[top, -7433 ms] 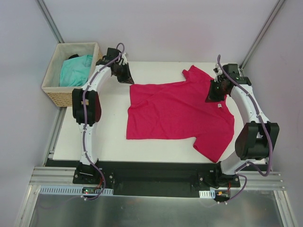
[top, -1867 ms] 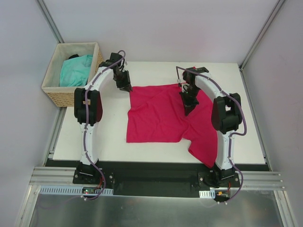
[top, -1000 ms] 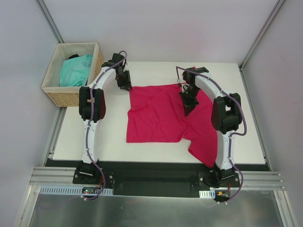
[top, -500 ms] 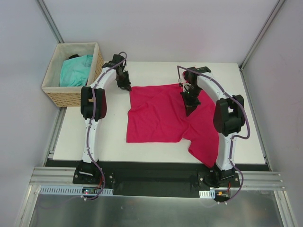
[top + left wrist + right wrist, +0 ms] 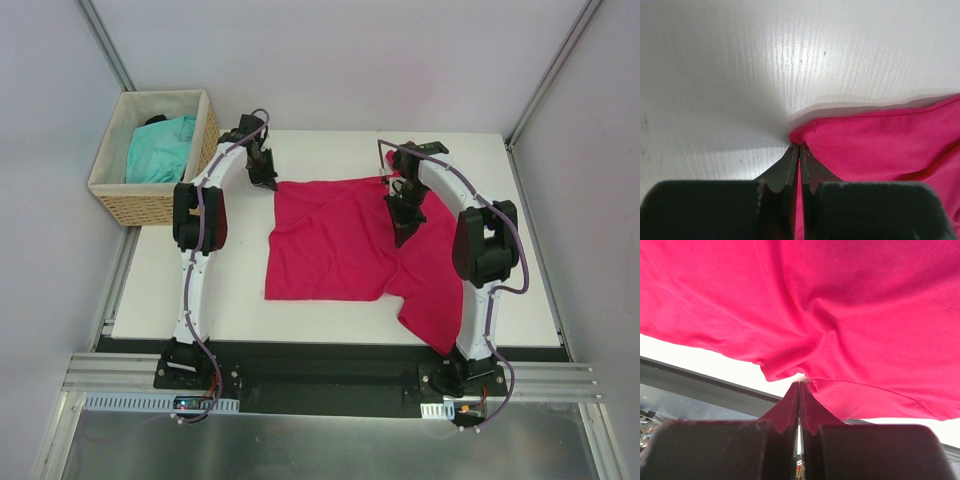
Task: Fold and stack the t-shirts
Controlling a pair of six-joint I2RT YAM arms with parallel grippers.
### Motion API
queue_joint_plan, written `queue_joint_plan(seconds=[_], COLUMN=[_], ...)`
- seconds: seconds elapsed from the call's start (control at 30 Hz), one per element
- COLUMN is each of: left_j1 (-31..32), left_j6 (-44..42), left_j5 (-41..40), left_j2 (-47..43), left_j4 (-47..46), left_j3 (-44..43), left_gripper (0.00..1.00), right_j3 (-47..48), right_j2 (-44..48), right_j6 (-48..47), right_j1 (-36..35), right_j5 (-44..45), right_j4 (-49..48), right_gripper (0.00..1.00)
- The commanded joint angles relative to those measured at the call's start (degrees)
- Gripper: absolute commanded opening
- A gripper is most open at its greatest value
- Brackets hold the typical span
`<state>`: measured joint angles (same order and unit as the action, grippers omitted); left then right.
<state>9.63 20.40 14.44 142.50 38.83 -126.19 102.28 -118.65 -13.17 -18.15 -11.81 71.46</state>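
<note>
While only left hand [image 5: 799, 148] pinches the crimson t-shirt [image 5: 330, 245], it rests on white table [image 5: 230, 275].

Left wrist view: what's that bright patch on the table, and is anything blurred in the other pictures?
Left wrist: glare on the table, soft shadow along the shirt edge. Right wrist: shirt fills the frame, table behind washed out. Top: even light, sharp.

arms [image 5: 190, 290]: white links, black joints | cables [image 5: 201, 215]: purple | jaws: dark, tapered
</note>
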Motion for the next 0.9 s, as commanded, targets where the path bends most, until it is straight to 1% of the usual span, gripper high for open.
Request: queue_joint_plan(seconds=[0.0,0.2,0.37,0.57,0.73,0.87], left_j1=[-1.3,-1.7,-1.7,-1.7,-1.8,-2.2], left_j6=[2.1,4.2,4.5,4.8,5.1,5.7], left_j5=[-1.3,-0.9,-2.3,-2.0,-3.6,-6.6], left_j2=[0.6,2.3,1.9,1.6,1.3,0.1], left_j4=[-2.3,-3.7,-4.0,-4.3,-4.6,-5.3], left_j3=[-4.0,-7.2,-5.9,-4.9,-4.5,-3.6], left_gripper=[0.00,0.00,0.00,0.00,0.00,0.00], right_j3=[-0.2,-0.9,-2.1,-1.6,-1.6,-1.0], right_j2=[3.6,4.0,4.5,4.1,4.0,4.1], right_j6=[-0.6,-0.6,-0.7,-0.7,-0.6,-0.5], right_j1=[0.3,0.4,0.6,0.9,1.0,1.1], right_j5=[-0.7,-0.4,-0.1,-0.3,-0.1,0.9], right_j4=[2.4,2.5,2.5,2.5,2.6,2.8], right_gripper=[0.01,0.01,0.01,0.01,0.01,0.01])
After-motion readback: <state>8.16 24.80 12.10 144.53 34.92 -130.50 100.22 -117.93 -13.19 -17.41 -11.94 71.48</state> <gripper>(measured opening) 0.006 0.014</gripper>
